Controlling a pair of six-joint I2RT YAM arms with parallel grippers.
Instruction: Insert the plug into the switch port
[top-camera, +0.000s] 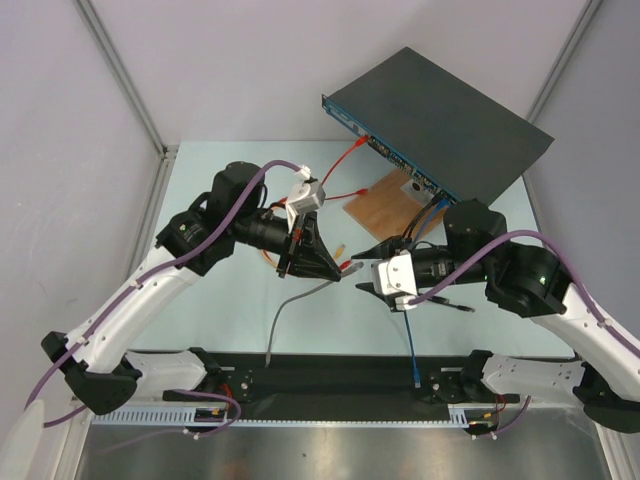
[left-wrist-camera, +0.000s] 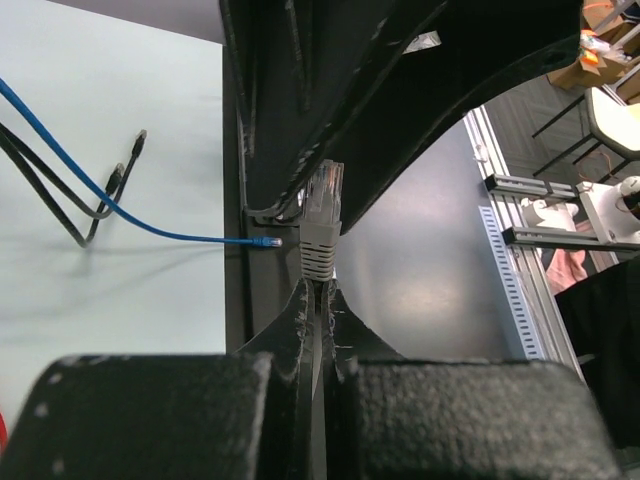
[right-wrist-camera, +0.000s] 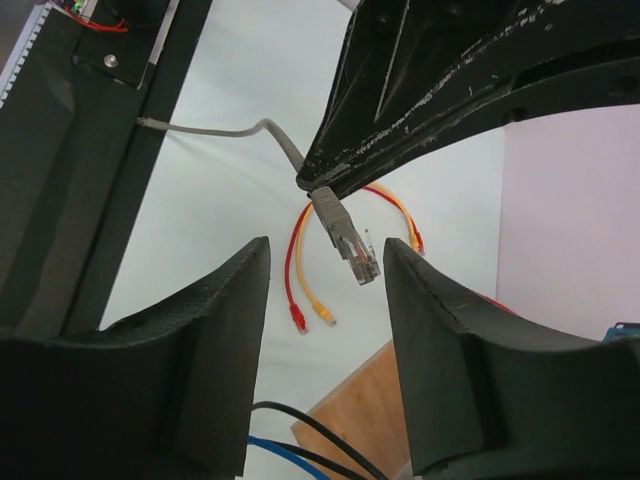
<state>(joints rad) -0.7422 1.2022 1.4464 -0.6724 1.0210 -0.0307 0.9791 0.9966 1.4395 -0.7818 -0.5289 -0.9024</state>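
Black sheet metal forms the large, flat rectangular switch (top-camera: 450, 125), which rests on the pale green tabletop (top-camera: 330, 325) with its narrow blue socket face turned towards the arms. Well out in front of that blue face, between the two arms, runs the thin grey network cable (top-camera: 283, 310). It ends in a grey rubber boot and a small clear plastic plug (right-wrist-camera: 355, 250).

The cable looks light and limp, so I judge it will not steer the plug. The plug itself is hard, and its latch tab is probably brittle. That makes the firmer boot just behind it the place to grip.

The left gripper (left-wrist-camera: 320, 300) holds the cable just behind the boot, its fingers (left-wrist-camera: 288, 330) pressed together, with boot and plug standing free beyond the tips. The right gripper (right-wrist-camera: 325, 265) faces it with its fingers (right-wrist-camera: 225, 330) well apart. One sits on each side of the plug, and neither touches it.
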